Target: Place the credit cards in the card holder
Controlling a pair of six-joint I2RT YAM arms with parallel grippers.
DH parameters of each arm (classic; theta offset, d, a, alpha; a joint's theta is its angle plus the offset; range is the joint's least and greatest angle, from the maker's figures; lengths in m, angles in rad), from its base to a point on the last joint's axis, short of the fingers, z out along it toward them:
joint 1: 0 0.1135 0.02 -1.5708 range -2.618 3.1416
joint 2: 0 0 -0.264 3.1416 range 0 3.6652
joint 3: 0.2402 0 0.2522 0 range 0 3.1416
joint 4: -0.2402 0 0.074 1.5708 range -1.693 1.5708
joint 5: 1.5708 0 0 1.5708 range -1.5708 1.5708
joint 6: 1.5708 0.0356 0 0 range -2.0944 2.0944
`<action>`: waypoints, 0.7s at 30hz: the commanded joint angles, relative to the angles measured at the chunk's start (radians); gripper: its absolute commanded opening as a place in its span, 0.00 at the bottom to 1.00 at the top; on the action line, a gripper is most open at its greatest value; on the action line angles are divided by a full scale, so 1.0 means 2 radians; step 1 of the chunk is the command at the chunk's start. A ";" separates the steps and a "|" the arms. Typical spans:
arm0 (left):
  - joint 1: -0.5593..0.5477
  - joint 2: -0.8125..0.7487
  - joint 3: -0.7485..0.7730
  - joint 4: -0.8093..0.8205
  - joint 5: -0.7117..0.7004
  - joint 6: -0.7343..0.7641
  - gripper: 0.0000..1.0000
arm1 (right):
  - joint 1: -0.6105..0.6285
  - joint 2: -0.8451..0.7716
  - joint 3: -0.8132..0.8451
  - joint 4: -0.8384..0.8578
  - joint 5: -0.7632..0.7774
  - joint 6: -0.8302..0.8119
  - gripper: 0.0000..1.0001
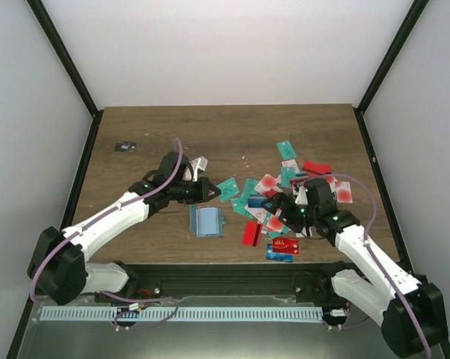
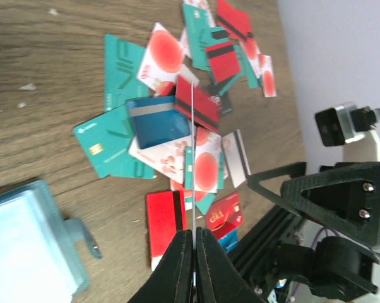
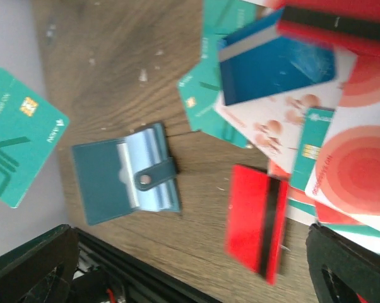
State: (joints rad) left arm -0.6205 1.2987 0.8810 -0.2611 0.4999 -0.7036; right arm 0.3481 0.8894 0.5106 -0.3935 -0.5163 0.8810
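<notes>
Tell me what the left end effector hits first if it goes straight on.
Likely the loose credit cards: the left end effector, shut on a teal card, aims at the pile, probably the white card with a red circle first. Depth is unclear.

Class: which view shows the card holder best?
The right wrist view: the card holder lies open and whole, strap and pockets clear. The top view shows it small; the left wrist view catches only a corner, cut off.

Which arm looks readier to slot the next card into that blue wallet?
Left. The left gripper is shut on a teal card, held up just beside the open card holder. The right gripper is open and empty over the card pile.
</notes>
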 commanded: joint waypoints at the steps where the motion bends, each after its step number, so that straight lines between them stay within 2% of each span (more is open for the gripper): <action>1: 0.000 -0.018 0.014 -0.042 -0.044 0.015 0.04 | -0.003 0.002 0.043 -0.058 0.032 -0.037 1.00; 6: 0.000 -0.039 0.016 -0.022 -0.031 -0.031 0.04 | -0.002 -0.004 0.063 -0.024 -0.041 -0.058 1.00; 11: -0.003 -0.064 0.015 0.008 -0.020 -0.082 0.04 | 0.006 -0.004 0.062 0.037 -0.119 -0.017 0.99; 14: -0.005 -0.080 0.009 0.026 -0.022 -0.122 0.04 | 0.017 -0.019 0.053 0.096 -0.132 0.034 0.99; 21: -0.016 -0.117 -0.025 0.109 -0.033 -0.226 0.04 | 0.067 -0.021 0.029 0.244 -0.090 0.161 0.86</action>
State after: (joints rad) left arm -0.6357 1.1004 0.8658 -0.1669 0.4461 -1.0111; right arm 0.4244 0.8417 0.5781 -0.1135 -0.7288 1.0378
